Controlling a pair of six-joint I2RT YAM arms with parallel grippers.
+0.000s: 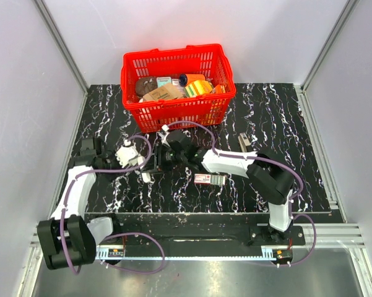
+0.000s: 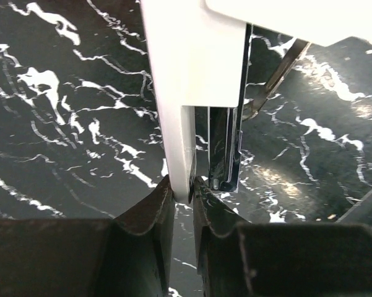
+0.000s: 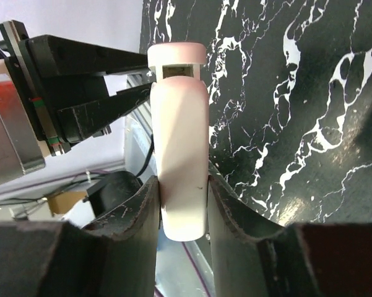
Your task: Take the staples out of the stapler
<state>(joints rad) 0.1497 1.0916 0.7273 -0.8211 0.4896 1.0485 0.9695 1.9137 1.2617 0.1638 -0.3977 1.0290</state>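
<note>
The black, white-veined marble-pattern table [image 1: 285, 124] carries a red plastic mesh basket [image 1: 173, 111] at its far edge, filled with mixed packaged goods. Both white-and-black arms reach in to one spot in front of the basket, left of the table's centre.

The small, slim cream-white stapler [image 3: 179, 154] is held there between them, off the table surface. The right gripper [image 3: 182, 185] is clamped across the stapler's rounded body, one finger on each side. The left gripper [image 2: 182, 192] is nearly pressed together, pinching the thin end of one white stapler arm [image 2: 173, 93]. A shiny metal channel [image 2: 226, 148] is exposed just beside that arm.

A flat red-and-white rectangular box [image 1: 209, 179] lies on the table near the right arm.
</note>
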